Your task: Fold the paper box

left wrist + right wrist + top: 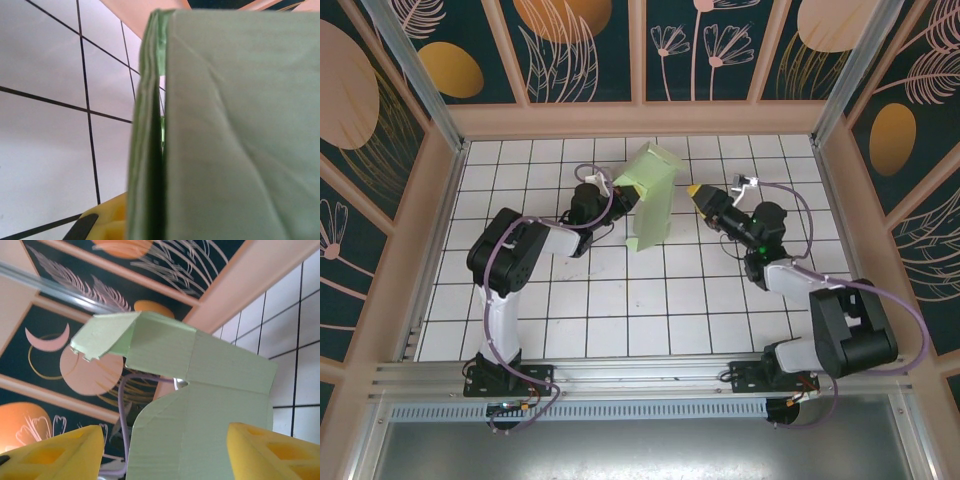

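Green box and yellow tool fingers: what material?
Paper box: thin matte card, likely; sharp creases, wrinkled face, fine ribbing. Right tool fingers: matte yellow plastic, probably moulded or printed; recessed pockets show.

Mint paper box point(200, 410) upright, top flap bent over (leftward), yellow fingers point(270, 452) spread apart below

This is a robot test cell in a lab, not a home or shop. A table point(620, 330) topped in white with a black grid is boxed in by walls point(580, 50) papered dark teal with peach leaves, framed by aluminium posts point(410, 70). A left arm point(505, 265) and a right arm point(845, 330) are bolted to a metal rail point(640, 375) along the table's near edge, trailing lilac cables point(122, 415).
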Robot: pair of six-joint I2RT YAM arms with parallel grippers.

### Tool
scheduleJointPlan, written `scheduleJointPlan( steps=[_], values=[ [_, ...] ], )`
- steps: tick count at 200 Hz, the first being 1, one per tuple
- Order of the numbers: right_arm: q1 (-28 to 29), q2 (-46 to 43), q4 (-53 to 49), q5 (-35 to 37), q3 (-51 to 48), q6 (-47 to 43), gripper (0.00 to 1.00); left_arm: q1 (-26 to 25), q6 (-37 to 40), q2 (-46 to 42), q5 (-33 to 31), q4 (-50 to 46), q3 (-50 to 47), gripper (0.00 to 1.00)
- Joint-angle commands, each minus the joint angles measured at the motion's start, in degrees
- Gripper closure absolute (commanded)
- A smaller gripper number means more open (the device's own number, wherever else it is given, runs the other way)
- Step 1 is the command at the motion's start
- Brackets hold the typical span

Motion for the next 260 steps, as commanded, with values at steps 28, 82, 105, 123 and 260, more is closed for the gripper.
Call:
scheduleJointPlan(
  steps=[28, 82, 105, 123, 260],
  values=[
    [-0.9, 2.5, 3.4, 0.1, 2.9, 4.6, 0.47, 0.0, -3.0, 0.7, 3.9, 3.6, 1.6, 1.00],
    [1.5, 8.9, 6.8, -3.1, 10.1, 8.3, 0.49, -0.1, -3.2, 0.9, 4.6, 4.6, 1.5, 1.00],
    [2.0, 11.2, 7.0, -2.8, 11.7, 10.2, 0.54, -0.2, -2.6, 0.5, 4.7, 4.2, 1.5, 1.00],
    [2.6, 12.9, 6.8, -3.3, 12.9, 11.0, 0.56, -0.2, -2.4, 0.3, 4.8, 4.1, 1.4, 1.00],
    [4.4, 15.5, -15.0, 0.1, 18.3, 4.7, 0.83, -0.2, -1.1, 0.2, 4.0, 2.1, 1.8, 1.00]
  ],
)
